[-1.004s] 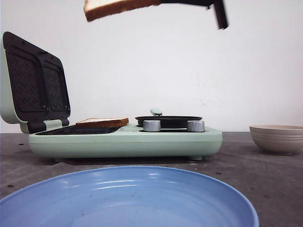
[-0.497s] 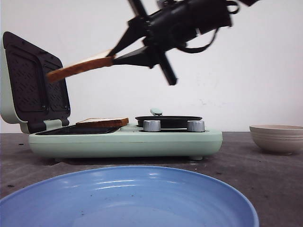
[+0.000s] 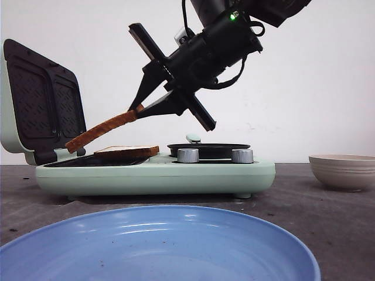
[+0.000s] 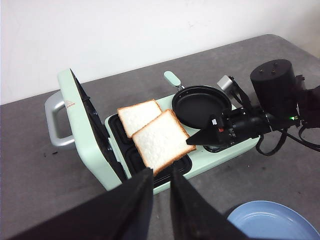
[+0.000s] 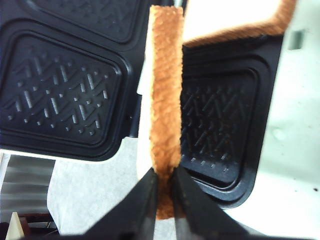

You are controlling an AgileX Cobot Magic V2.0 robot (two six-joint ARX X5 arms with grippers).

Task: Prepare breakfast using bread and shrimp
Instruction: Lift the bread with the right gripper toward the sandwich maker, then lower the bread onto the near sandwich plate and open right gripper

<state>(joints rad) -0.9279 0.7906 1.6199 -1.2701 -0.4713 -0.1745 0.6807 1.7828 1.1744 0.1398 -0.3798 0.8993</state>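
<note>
1. Bread first: a square slice of white sandwich bread with a golden-brown crust [image 3: 104, 130] hangs tilted in the air over the pale green sandwich maker [image 3: 155, 174], its low corner near the raised black ribbed lid [image 3: 44, 99].
2. The right arm's black gripper [image 3: 139, 109] pinches this slice by its upper edge; in the right wrist view the fingers [image 5: 145, 197] are clenched on the crust [image 5: 166, 102].
3. A second slice of the same white bread [image 3: 126, 151] lies flat on the far part of the black grill plate. In the left wrist view the held slice [image 4: 160, 139] overlaps its corner [image 4: 138, 116]; whether the two touch cannot be told.
4. The left arm's black gripper [image 4: 159, 186] hangs high over the table with nothing between its fingers, which stand only a narrow gap apart.
5. A small round black pan with a green handle [image 4: 200, 105] sits on the cooker's other half, behind two silver knobs [image 3: 188, 156].
6. A wide blue plate [image 3: 158, 246] fills the foreground, and a beige ribbed bowl [image 3: 343, 170] stands off to the right on the grey table [image 3: 328, 216]. No shrimp is in view.
</note>
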